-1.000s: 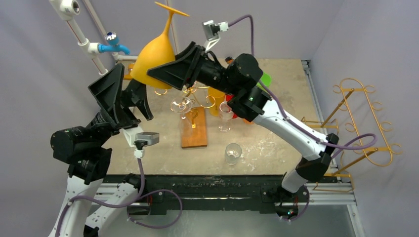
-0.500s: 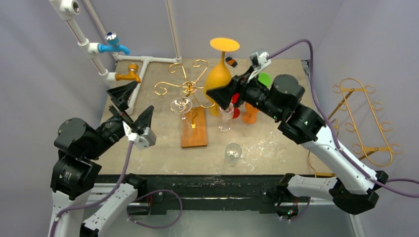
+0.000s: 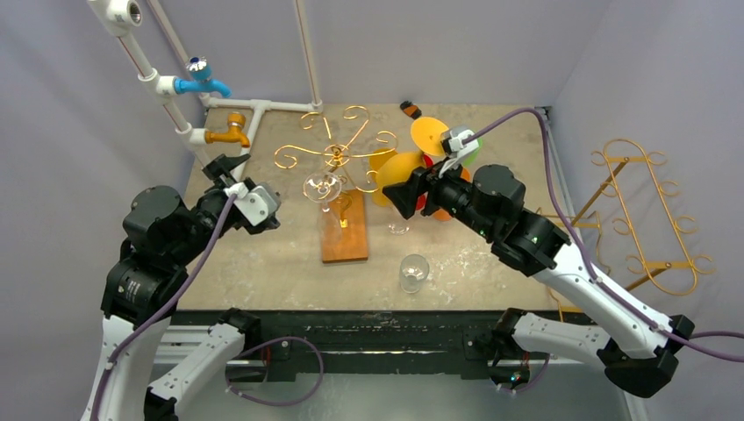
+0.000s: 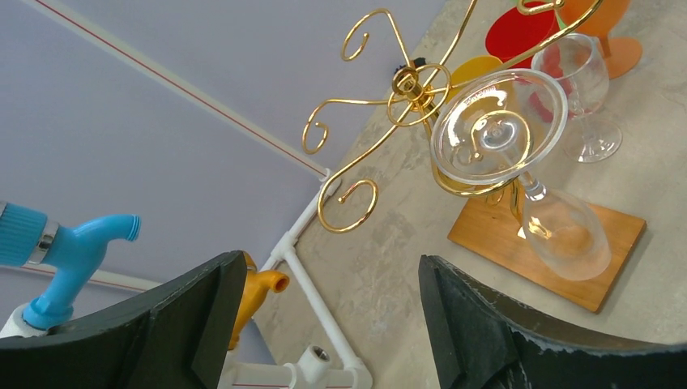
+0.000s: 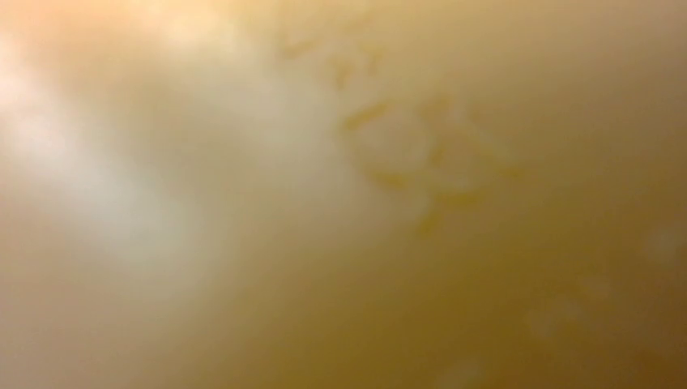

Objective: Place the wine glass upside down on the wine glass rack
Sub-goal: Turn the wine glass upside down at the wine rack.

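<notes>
While right gripper (image 3: 397,188) clasps it, orange wine glass (image 3: 387,166) tilted, foot far-right, left gripper (image 4: 328,316) agape, empty

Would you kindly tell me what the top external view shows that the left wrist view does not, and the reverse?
Only top external: the right gripper clamped on the yellow glass by its bowl, a lone glass standing in front of the others, and a spare rack off to the right.
Only left wrist: the left gripper seen from inside, open and empty.
Both: the gold rack, the clear glass hanging upside down from it, the wooden base and the blue tap.
</notes>
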